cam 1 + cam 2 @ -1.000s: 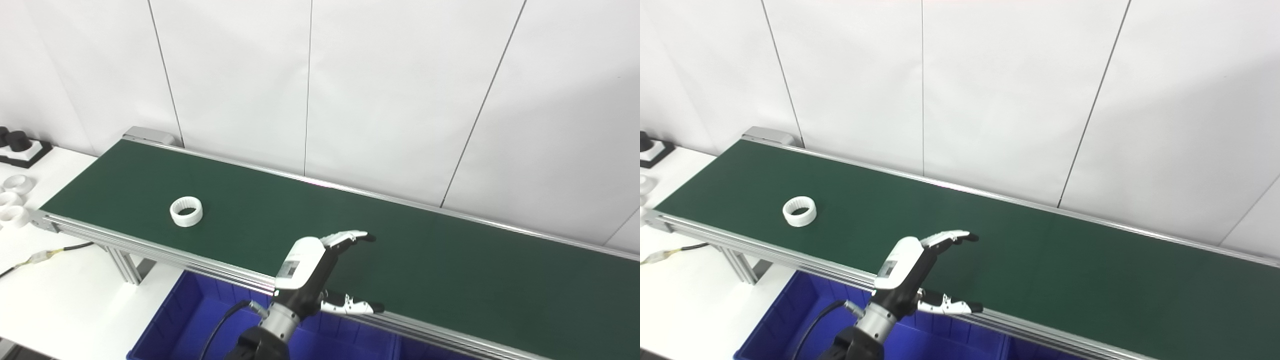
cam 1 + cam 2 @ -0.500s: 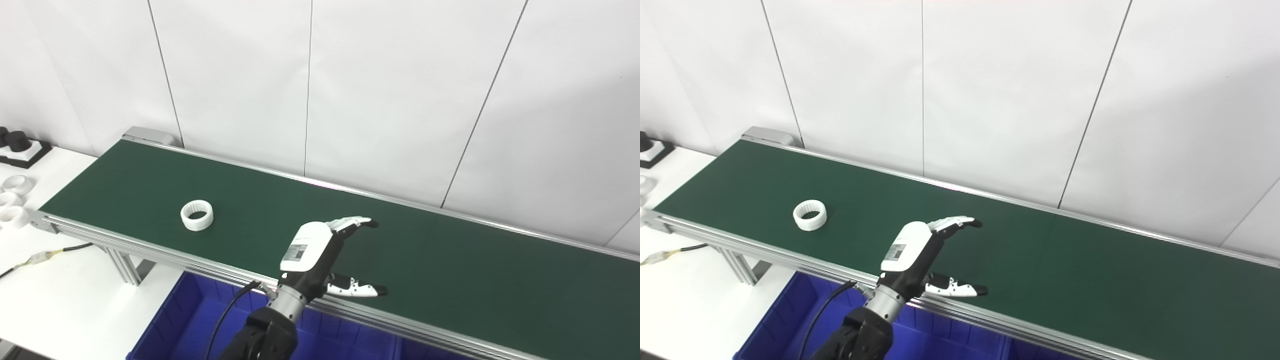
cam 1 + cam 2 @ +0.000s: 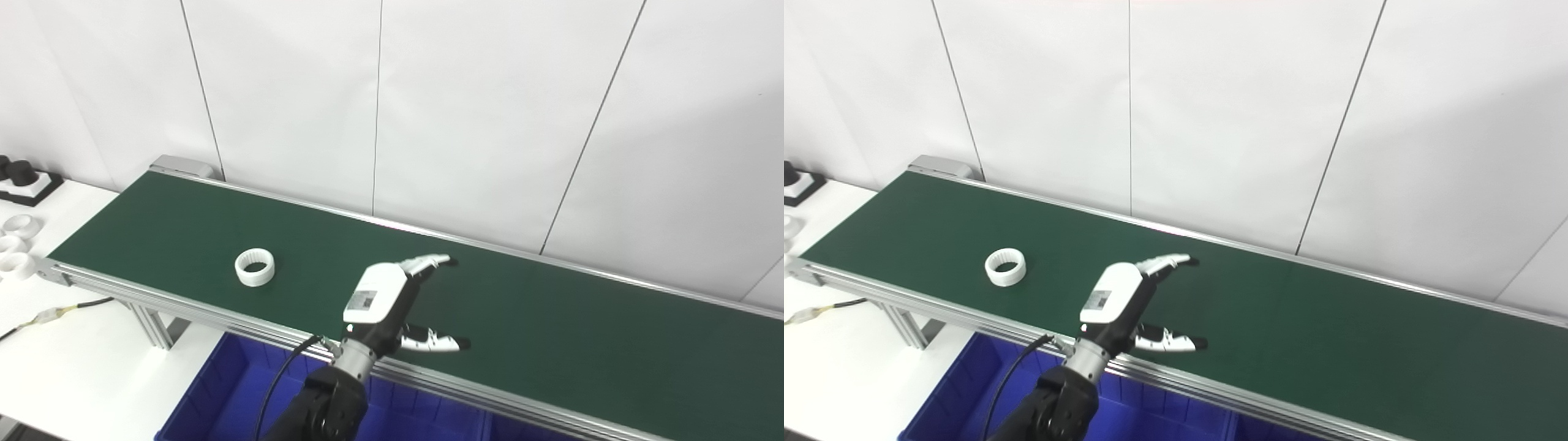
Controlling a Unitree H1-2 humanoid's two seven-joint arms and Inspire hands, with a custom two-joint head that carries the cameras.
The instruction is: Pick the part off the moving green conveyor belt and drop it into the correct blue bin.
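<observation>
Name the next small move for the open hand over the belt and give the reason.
Probably hold the left robot hand open, lowered toward the green belt. The white ring lies to its left, untouched, so it must ride in between the spread fingers.

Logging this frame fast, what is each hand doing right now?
Left hand: open, holding nothing, above the green belt.
Right hand: not in view.
</observation>
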